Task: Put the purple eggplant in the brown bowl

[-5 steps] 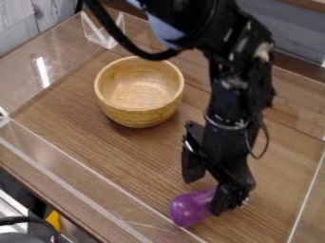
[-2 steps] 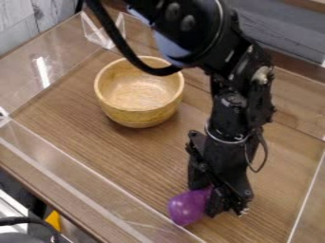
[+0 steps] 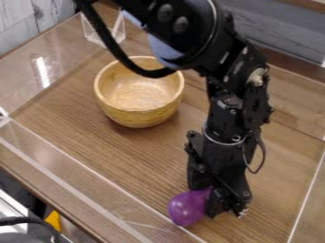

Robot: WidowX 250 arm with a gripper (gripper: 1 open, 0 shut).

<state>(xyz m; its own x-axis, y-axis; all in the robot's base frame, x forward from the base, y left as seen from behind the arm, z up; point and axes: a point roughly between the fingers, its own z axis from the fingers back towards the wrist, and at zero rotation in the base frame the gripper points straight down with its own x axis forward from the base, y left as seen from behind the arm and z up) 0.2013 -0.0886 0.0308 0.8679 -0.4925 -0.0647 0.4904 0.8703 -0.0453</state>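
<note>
I see the surface (image 3: pixel 89 142) as dark wood-grain laminate, streaked lengthwise, with clear plastic walls standing along its edges and catching glare. Toward the far left of it sits the brown bowl (image 3: pixel 140 90), round, thick-walled, light wood with visible grain and a paler hollow inside; it holds nothing that I can make out.

The purple eggplant (image 3: pixel 191 206) lies close to the near edge of the surface, right of the middle, well apart from the bowl. It is small, glossy and rounded, and only its bulbous purple end shows on my feed; the rest is hidden behind the arm's black body.

My hand (image 3: pixel 223 202) points straight down at the surface, matte black and blocky, its fingers low against the wood. It sits directly at the eggplant's right side, touching it, and the fingers are drawn together and clamped on the eggplant's hidden part. The eggplant rests on the surface under the hand, not lifted
</note>
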